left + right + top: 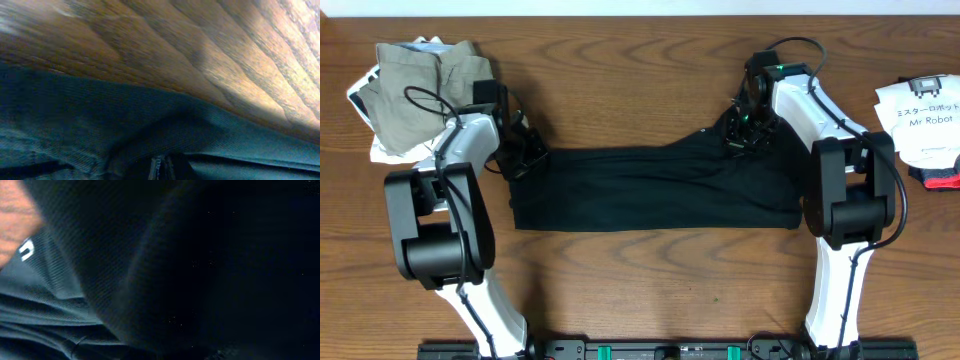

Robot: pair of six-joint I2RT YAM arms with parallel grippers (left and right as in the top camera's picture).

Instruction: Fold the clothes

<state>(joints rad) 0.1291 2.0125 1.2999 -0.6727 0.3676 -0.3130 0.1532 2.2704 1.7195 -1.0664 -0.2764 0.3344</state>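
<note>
Now: shirt (655, 190) lies in a band across table (650, 280) centre; reads limp, light, saggy. Your left gripper (527, 158) and right gripper (740, 135) both pinch its far edge. Take hems, stretch taut.

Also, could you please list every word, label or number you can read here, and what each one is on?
"ミスターロボット": on the white garment, far right.
"Mr Robot": same garment, the line beneath.
Small white mark on the black shirt: not legible.
</note>
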